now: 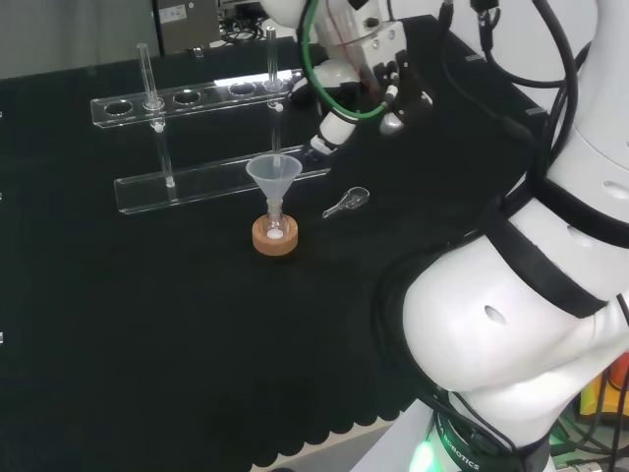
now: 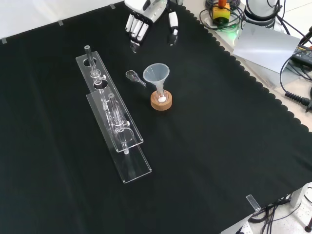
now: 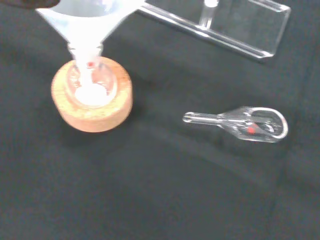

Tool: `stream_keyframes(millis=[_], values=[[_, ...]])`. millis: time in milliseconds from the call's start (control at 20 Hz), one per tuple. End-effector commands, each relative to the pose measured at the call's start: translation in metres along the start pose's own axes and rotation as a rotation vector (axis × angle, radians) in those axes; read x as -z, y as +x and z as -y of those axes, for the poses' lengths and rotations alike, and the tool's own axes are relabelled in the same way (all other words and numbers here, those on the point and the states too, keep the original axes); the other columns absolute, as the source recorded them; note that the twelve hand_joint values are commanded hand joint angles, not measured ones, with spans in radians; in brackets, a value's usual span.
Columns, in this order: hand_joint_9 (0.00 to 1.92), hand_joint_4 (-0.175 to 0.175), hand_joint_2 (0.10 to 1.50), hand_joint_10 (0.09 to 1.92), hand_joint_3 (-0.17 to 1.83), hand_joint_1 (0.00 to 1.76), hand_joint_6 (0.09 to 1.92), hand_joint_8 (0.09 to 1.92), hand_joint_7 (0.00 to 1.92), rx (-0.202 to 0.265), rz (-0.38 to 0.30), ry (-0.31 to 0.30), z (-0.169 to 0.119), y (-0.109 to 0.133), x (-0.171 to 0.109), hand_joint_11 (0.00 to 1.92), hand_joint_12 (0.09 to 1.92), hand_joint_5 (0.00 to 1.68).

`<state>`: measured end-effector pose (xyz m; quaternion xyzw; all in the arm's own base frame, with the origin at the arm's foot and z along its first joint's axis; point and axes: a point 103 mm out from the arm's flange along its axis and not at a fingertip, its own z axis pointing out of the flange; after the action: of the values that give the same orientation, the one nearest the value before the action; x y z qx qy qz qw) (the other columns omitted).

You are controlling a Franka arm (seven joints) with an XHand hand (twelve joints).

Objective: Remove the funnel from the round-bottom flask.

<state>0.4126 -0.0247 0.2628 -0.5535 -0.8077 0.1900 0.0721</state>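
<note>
A clear plastic funnel (image 1: 273, 175) (image 2: 156, 74) (image 3: 85, 20) stands with its stem in a small round-bottom flask (image 1: 275, 228) (image 2: 160, 96) (image 3: 90, 87) with white powder at its bottom. The flask sits in a cork ring (image 1: 275, 239) (image 2: 161, 102) (image 3: 92, 102). The hand (image 1: 378, 84) (image 2: 146, 19) hangs open above the cloth, fingers straight and pointing down. In the head view it is right of and beyond the funnel; in the front view it is above the funnel, well apart from it. It holds nothing.
A small clear glass scoop (image 1: 347, 202) (image 2: 135, 77) (image 3: 240, 123) lies on the cloth between hand and flask. A clear acrylic tube rack (image 1: 197, 138) (image 2: 114, 119) (image 3: 225, 25) with glass tubes stands left of the funnel in the front view.
</note>
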Motion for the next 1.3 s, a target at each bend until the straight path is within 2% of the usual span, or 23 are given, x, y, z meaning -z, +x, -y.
stream_keyframes(millis=[50,400,650,900,1300], values=[[0.45,-0.029,0.67,0.66,0.36,0.52,0.09,0.68,0.16,0.058,0.005,0.029,-0.010,0.022,0.003,0.46,1.37,0.21],[0.28,-0.016,0.68,0.74,0.29,0.51,0.09,0.65,0.02,0.096,0.074,0.091,-0.026,0.038,0.005,0.33,1.41,0.17],[0.19,0.005,0.68,0.77,0.25,0.52,0.09,0.47,0.00,0.111,0.096,0.124,-0.035,0.043,0.004,0.29,1.43,0.12],[0.17,0.024,0.68,0.79,0.24,0.54,0.09,0.40,0.00,0.126,0.121,0.162,-0.043,0.044,-0.001,0.29,1.43,0.10],[0.21,0.040,0.68,0.80,0.23,0.57,0.09,0.44,0.00,0.126,0.154,0.215,-0.053,0.045,-0.007,0.29,1.43,0.11]])
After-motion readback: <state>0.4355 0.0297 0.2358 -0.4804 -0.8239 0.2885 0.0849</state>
